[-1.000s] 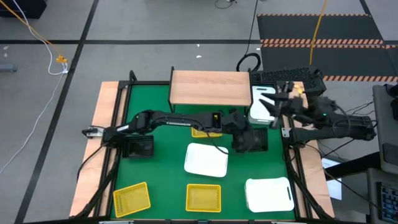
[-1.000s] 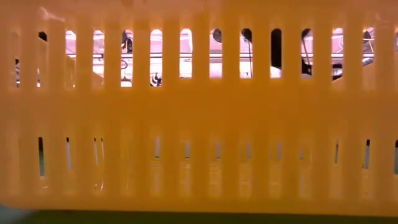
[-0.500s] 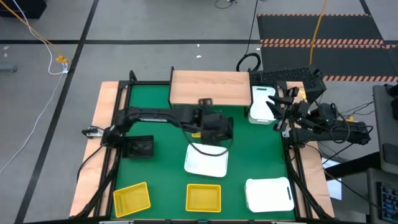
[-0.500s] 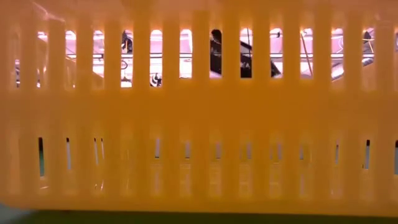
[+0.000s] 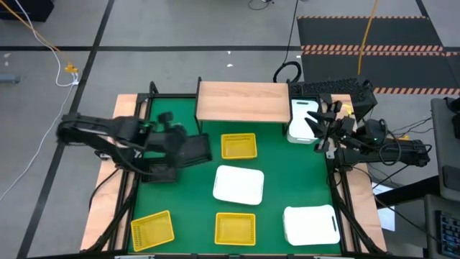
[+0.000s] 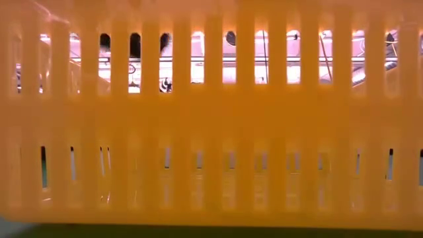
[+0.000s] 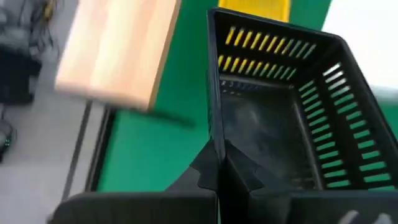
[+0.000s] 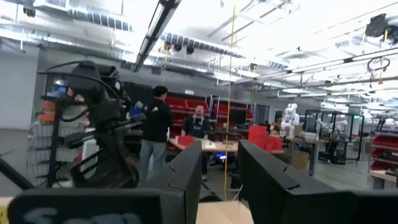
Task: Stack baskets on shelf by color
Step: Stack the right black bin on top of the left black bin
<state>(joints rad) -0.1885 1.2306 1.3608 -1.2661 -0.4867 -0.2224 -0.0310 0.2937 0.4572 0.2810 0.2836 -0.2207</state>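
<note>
The left gripper (image 7: 217, 177) has its jaws pressed together on the wall of a black basket (image 5: 192, 150), so the basket hangs tilted over the left side of the green surface (image 5: 273, 173). Just under it sits a second black basket (image 5: 159, 171), so the black ones may be meant to go together. The wooden shelf (image 5: 242, 102) at the back has nothing on top yet. A yellow basket (image 5: 238, 145) sits just in front of the shelf, and two more yellow baskets (image 5: 152, 229) wait along the front edge. A white basket (image 5: 238, 184) lies in the middle, another white basket (image 5: 310, 224) at the front right. The right gripper (image 5: 321, 127) waits at the right edge beside a third white basket (image 5: 300, 119), with its jaws spread and holding nothing.
</note>
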